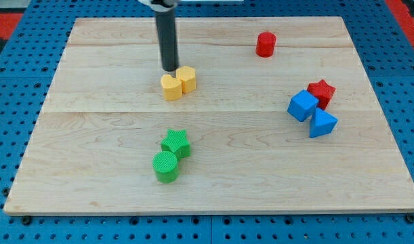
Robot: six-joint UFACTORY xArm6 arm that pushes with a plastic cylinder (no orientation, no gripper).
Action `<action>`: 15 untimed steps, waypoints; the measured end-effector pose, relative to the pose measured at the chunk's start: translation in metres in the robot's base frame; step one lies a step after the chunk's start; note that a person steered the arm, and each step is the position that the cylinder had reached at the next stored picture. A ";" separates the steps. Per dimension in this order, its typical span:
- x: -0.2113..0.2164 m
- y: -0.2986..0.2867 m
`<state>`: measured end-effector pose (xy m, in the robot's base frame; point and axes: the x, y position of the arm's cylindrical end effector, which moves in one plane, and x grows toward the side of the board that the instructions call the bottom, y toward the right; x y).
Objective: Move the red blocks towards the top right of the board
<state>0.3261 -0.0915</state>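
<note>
My tip (171, 70) sits at the view's top, left of centre, just above the two yellow blocks (177, 83) & touching or nearly touching them; can't tell which. No gripper on this rig, so nothing to open or hold: just a bare dark rod, standing about upright, its upper end cut off by the view's top edge. Task things: red cylinder (265, 44) lies to the view's right of the tip & a bit higher, well apart, already near the top edge but short of the right corner. Red star (321, 91) is further right & lower, at the right side of the surface (91, 149), touching or just beside the blue cube (303, 106), w/ the blue triangle (322, 123) just below. So both reds lie to the right of the tip; to push them up-right the tip prob. needs to get to their lower-left side first. For the star that side is blocked by the blue cube, so approach looks awkward. Green star (175, 143) & green cylinder (166, 167) sit low centre, well clear.
</note>
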 end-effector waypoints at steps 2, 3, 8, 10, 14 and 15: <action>0.021 -0.116; 0.021 -0.122; 0.007 -0.048; -0.010 0.094; 0.007 0.253; 0.012 0.370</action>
<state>0.3377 0.2789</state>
